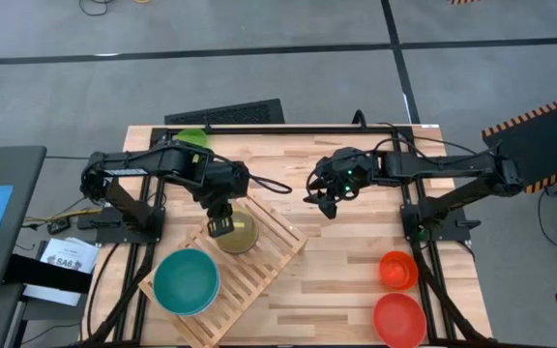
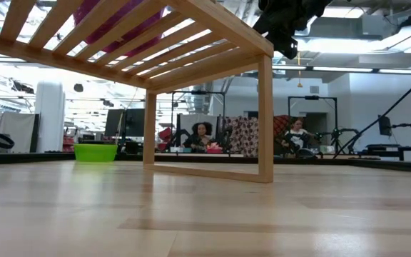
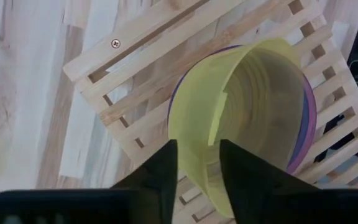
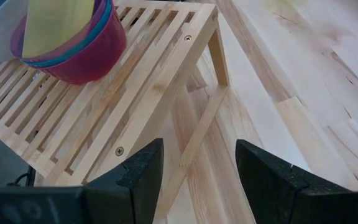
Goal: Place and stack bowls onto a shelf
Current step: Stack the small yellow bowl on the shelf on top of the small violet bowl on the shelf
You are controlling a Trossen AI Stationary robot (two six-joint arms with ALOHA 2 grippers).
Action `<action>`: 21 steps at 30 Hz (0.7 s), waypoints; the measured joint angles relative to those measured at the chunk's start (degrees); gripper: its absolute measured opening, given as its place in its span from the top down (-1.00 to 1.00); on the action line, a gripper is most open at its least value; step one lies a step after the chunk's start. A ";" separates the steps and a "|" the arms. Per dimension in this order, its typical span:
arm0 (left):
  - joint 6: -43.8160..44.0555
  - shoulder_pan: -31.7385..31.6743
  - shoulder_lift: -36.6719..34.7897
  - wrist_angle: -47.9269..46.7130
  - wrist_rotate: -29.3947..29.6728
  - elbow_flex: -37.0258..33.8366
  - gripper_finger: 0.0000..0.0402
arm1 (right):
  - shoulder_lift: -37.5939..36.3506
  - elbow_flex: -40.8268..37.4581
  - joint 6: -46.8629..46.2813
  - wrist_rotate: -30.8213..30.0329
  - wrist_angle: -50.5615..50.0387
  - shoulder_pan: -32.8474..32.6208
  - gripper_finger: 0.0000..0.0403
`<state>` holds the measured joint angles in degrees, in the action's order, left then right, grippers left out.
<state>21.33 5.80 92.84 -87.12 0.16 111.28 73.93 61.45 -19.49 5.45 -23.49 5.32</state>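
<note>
Yellow bowl point(image 3: 247, 118) sits nested on the shelf point(image 1: 259, 253); left gripper point(image 1: 221, 226) straddles its rim, fingers parted. Right gripper point(image 1: 329, 200) hovers beside the shelf, spread.

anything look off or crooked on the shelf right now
Yes. The yellow bowl sits tilted in the purple stack on the shelf, one side riding up instead of nesting flat. The left gripper is right over it. The shelf also lies diagonal to the table's edges.
</note>
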 joint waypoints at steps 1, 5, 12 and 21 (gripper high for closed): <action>-0.77 0.00 0.00 0.00 -0.07 0.00 0.44 | 0.00 0.00 0.00 0.00 -0.02 0.00 -0.12; -2.40 -0.48 -0.34 0.09 -0.23 0.00 0.29 | 0.00 0.00 -0.01 0.01 -0.02 0.00 -0.12; -8.28 -0.32 -4.74 5.06 3.69 0.00 0.28 | 0.00 0.00 -0.17 0.02 -0.07 0.00 -0.12; -7.04 4.13 -19.47 24.73 18.79 -16.42 0.93 | 0.00 0.00 -0.17 0.02 -0.13 0.00 -0.12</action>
<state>14.30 9.94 73.36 -62.39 18.95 94.86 73.93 61.45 -19.66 5.48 -23.62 5.32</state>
